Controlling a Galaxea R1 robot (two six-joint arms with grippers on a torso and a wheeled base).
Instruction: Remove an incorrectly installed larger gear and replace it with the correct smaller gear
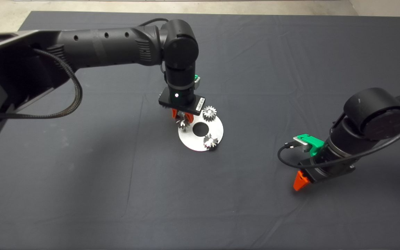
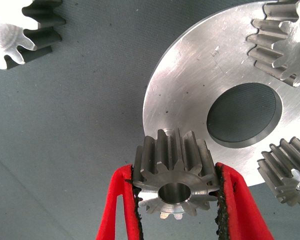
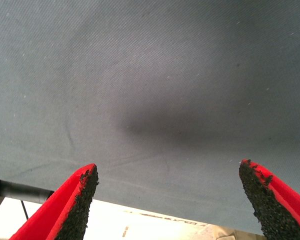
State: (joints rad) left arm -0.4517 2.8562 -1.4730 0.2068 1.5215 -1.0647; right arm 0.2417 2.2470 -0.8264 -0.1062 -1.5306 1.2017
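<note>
A round steel plate [image 1: 217, 130] with a centre hole lies mid-mat. Two grey gears stand on it, one at the far side [image 1: 209, 113] and one at the near side [image 1: 210, 141]. My left gripper [image 1: 182, 119] hangs over the plate's left edge, shut on a third gear [image 2: 174, 187]. That gear looks no wider than the two on the plate [image 2: 285, 42], so I take it for the smaller gear. A loose gear [image 2: 15, 30] that looks wider, likely the larger gear, lies on the mat beside the plate, hidden under the arm in the head view. My right gripper [image 1: 299, 182] hovers open.
The dark mat [image 1: 82, 173] stretches bare around the plate but for the loose gear. The right arm [image 1: 370, 118] sits low at the right side, its gripper [image 3: 167, 170] over the mat near an edge, with pale floor beyond.
</note>
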